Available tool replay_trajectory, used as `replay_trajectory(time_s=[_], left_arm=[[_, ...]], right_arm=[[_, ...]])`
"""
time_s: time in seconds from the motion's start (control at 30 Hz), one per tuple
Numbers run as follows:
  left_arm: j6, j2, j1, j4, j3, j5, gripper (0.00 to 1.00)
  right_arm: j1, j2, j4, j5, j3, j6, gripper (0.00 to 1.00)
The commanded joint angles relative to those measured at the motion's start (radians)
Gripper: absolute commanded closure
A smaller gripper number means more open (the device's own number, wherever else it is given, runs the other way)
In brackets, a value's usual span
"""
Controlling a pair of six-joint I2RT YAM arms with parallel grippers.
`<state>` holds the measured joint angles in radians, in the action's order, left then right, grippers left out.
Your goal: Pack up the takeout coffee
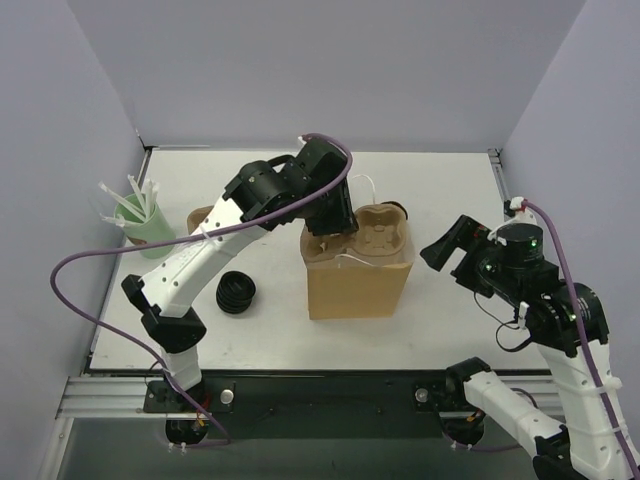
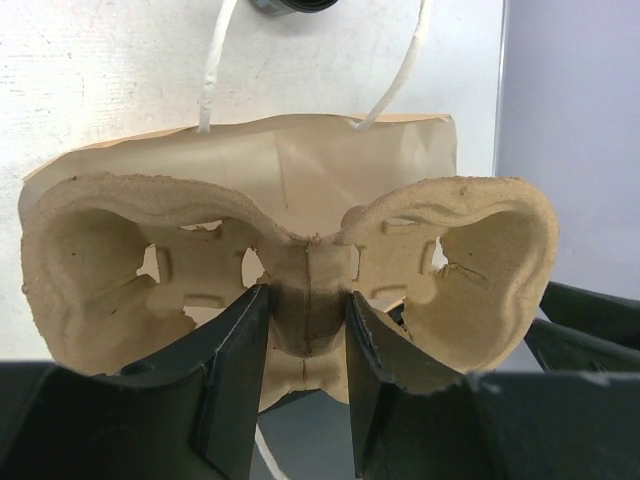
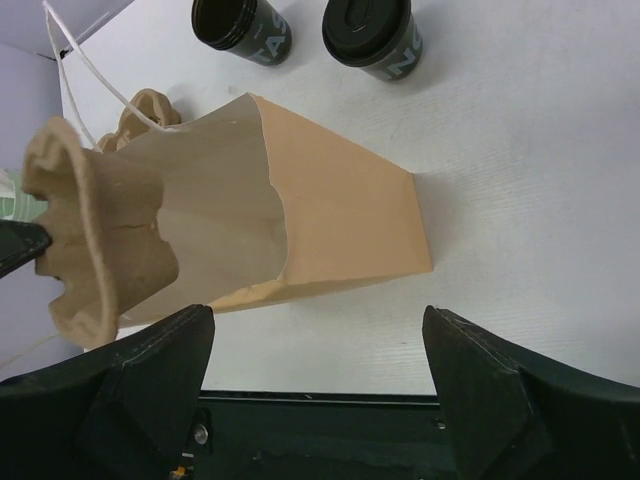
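The takeout coffee (image 3: pixel 372 35), a small black lidded cup, stands beside a second cup (image 3: pixel 240 25) just beyond the brown paper bag (image 3: pixel 340 220), toward the bench's far edge. In the bag's mouth sits a pulp cup carrier (image 2: pixel 480 270), its long axis running along the opening. The left gripper (image 2: pixel 305 340) pinches its central ridge. The right gripper (image 3: pixel 315 315), wide apart and empty, faces the bag from the right edge, so it is probably the freer arm, though farther away.
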<state>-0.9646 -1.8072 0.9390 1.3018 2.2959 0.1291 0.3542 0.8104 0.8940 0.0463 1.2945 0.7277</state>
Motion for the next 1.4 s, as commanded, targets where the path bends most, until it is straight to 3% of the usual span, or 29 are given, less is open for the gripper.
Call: replay_trajectory(time_s=[0.0, 0.33, 0.57, 0.9, 1.37], left_arm=[[-0.103, -0.037, 0.015, 0.016, 0.033, 0.073, 0.62], [-0.123, -0.099, 0.04, 0.004, 0.077, 0.119, 0.63], [-0.138, -0.141, 0.041, 0.088, 0.097, 0.185, 0.64], [-0.134, -0.153, 0.04, 0.102, 0.111, 0.199, 0.64], [-0.1, -0.178, 0.023, 0.166, 0.109, 0.271, 0.64]], right_arm=[[0.002, -0.014, 0.074, -0.036, 0.051, -0.043, 0.12], [0.002, -0.033, 0.098, -0.039, 0.068, -0.059, 0.12], [0.002, -0.054, 0.111, -0.043, 0.078, -0.082, 0.12], [0.002, 0.038, 0.056, -0.003, 0.112, -0.122, 0.12], [0.002, 0.045, 0.036, 0.021, 0.081, -0.122, 0.12]])
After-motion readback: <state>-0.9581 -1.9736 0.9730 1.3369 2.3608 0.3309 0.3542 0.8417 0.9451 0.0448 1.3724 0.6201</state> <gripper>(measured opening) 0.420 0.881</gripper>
